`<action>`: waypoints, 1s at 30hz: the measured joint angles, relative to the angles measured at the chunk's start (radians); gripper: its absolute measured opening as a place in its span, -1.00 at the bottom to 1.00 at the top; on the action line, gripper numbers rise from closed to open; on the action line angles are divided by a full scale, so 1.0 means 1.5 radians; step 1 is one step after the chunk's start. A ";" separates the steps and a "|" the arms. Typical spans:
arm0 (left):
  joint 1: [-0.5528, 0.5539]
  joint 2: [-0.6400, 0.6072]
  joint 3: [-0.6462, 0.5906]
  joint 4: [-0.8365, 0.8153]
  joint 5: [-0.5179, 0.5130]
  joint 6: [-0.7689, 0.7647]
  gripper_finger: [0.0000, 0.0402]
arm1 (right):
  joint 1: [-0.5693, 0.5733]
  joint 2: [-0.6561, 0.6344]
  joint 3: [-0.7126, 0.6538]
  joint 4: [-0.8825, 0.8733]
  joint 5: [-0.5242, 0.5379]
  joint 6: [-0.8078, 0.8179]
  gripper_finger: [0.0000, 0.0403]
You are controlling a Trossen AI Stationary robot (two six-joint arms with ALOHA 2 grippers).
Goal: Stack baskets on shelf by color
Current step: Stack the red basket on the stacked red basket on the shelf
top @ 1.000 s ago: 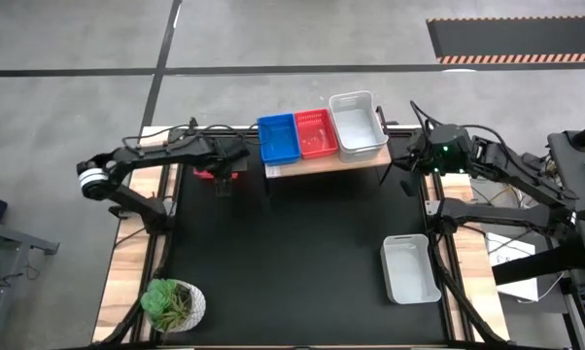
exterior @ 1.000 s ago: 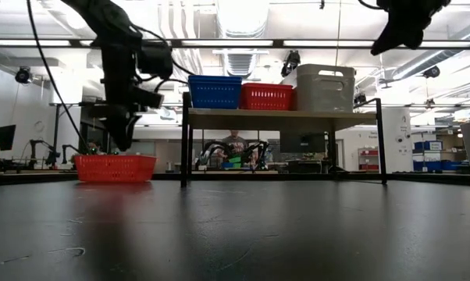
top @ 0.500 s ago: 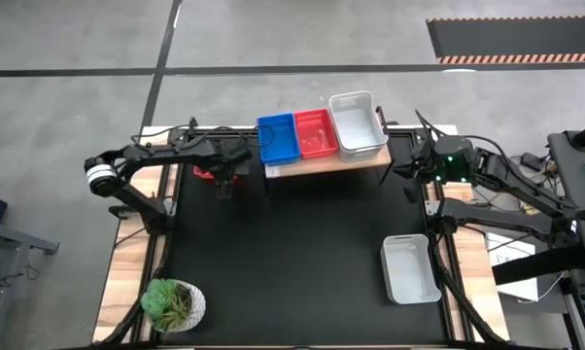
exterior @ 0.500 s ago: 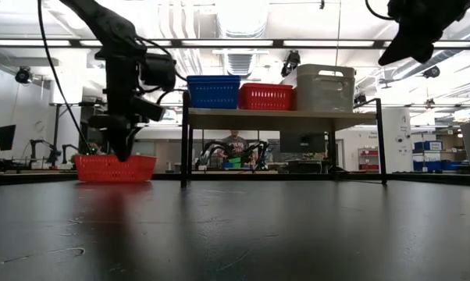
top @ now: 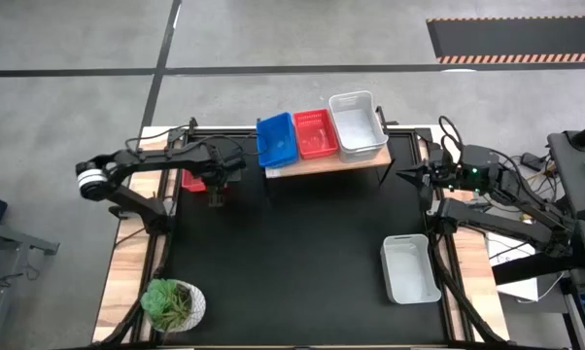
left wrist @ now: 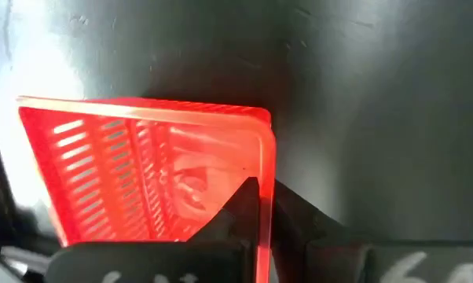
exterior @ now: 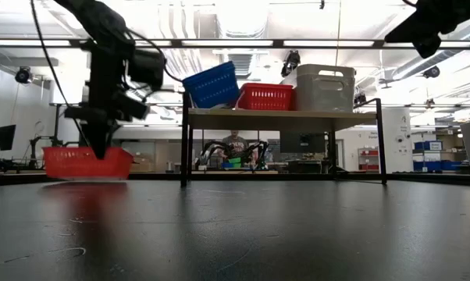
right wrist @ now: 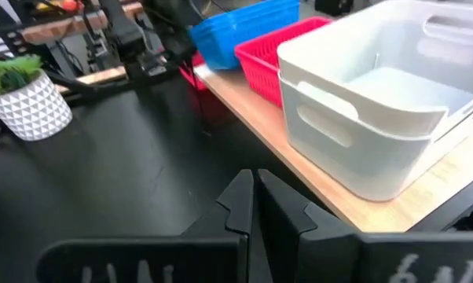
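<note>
A red basket sits at the table's far left, with my left gripper shut on its wall. The light-wood shelf at the far edge carries a blue basket, tilted askew, a red basket and a white basket. A second white basket rests on the table near the right edge. My right gripper is shut on nothing, raised beside the shelf's right end. My left gripper holds the red basket by the wall nearest the shelf, one finger inside and one outside. The fingers come from above, pointing down. The basket stays level; I cannot tell whether its bottom is clear of the table.
A potted green plant stands at the near left corner. The shelf's thin black legs stand close to the held basket. The black tabletop lies bare between plant, shelf and white basket.
My left gripper has sunk into the red basket and shut on its wall, then gone toward the table's left edge, taking the basket with it. The blue basket on the shelf has tipped askew. My right arm has drawn back toward the table's right edge.
</note>
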 joint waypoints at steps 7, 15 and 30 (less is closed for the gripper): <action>-0.038 -0.105 0.004 -0.041 0.008 -0.053 -1.00 | 0.000 -0.012 -0.002 -0.001 0.000 -0.001 -0.95; -0.128 -0.222 0.005 -0.065 0.013 -0.160 -1.00 | 0.000 -0.010 -0.002 -0.002 0.000 -0.001 -0.95; -0.407 -0.191 0.013 -0.029 0.004 -0.370 -1.00 | 0.000 -0.010 -0.009 0.001 -0.048 -0.012 -0.95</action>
